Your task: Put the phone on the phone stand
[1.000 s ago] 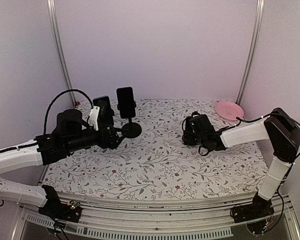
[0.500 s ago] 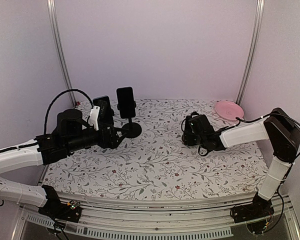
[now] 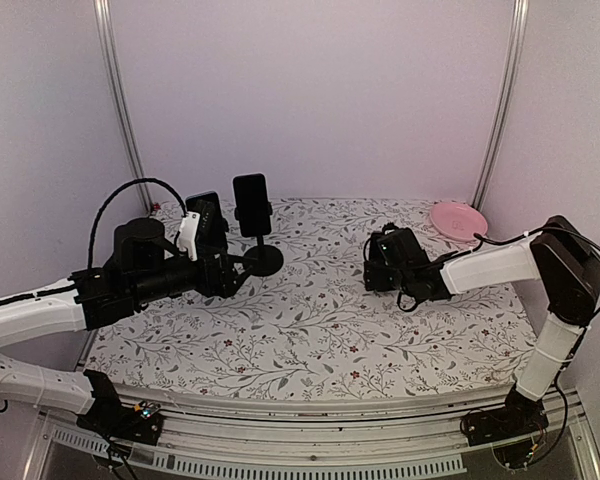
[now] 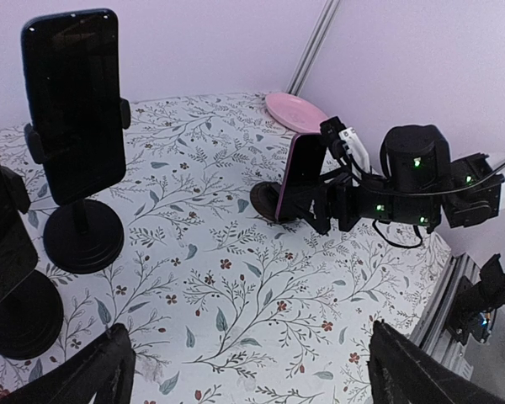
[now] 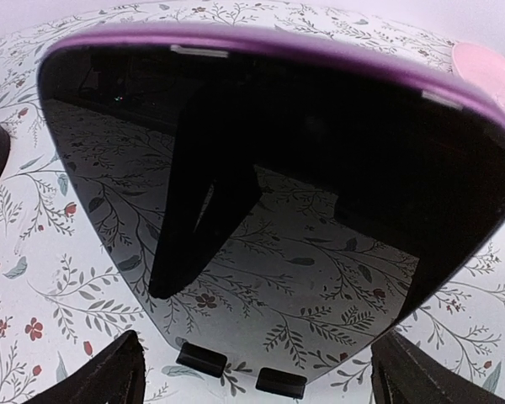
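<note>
The phone (image 5: 303, 143), pink-edged with a dark glossy screen, leans upright on a low black phone stand (image 4: 267, 203). Its bottom edge rests on the stand's two black lips (image 5: 204, 360). It also shows in the left wrist view (image 4: 304, 171). My right gripper (image 5: 257, 366) is open, its fingers (image 5: 109, 374) spread wide on either side of the phone's lower part, not closed on it. In the top view the right gripper (image 3: 378, 262) sits mid-table. My left gripper (image 4: 244, 358) is open and empty, hovering over the floral tablecloth at the left (image 3: 238, 272).
A black phone (image 4: 74, 101) stands clamped on a tall round-based stand (image 4: 84, 237) at the back left. A second dark stand (image 4: 8, 286) is beside it, close to my left gripper. A pink plate (image 3: 457, 219) lies at the back right.
</note>
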Controlling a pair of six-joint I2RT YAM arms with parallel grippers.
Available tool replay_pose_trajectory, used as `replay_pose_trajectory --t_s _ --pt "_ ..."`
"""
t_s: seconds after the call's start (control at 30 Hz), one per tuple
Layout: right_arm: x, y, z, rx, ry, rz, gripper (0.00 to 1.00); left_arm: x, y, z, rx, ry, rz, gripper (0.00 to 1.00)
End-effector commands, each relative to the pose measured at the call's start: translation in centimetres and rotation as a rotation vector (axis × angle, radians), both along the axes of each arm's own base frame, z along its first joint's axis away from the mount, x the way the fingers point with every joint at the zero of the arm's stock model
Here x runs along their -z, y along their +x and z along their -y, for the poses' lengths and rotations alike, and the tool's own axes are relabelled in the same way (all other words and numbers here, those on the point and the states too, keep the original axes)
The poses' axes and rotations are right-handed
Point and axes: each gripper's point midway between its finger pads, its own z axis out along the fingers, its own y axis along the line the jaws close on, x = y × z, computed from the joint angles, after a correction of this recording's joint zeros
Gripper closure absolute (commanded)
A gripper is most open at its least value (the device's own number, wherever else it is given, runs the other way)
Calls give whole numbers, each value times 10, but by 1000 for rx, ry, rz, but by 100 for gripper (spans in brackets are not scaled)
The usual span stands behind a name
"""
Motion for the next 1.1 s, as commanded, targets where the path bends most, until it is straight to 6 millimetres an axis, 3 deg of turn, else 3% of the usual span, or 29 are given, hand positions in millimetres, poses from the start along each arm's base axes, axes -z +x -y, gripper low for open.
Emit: replay_pose_trajectory --t_s 0.0,0.4,0.8,0.97,1.07 --pt "-27 0 -3 5 46 38 4 -14 0 5 12 -15 35 3" --pt "-50 -15 -1 -21 124 53 1 -11 0 -3 -27 -19 37 3" --pt "-91 -41 14 -56 211 129 1 -10 1 -20 -97 -23 45 3" --pt "-110 -48 32 -26 210 182 1 -9 6 -36 -178 -16 42 3" --pt "-112 -46 55 -4 224 186 1 -9 14 -59 -289 -15 28 3"
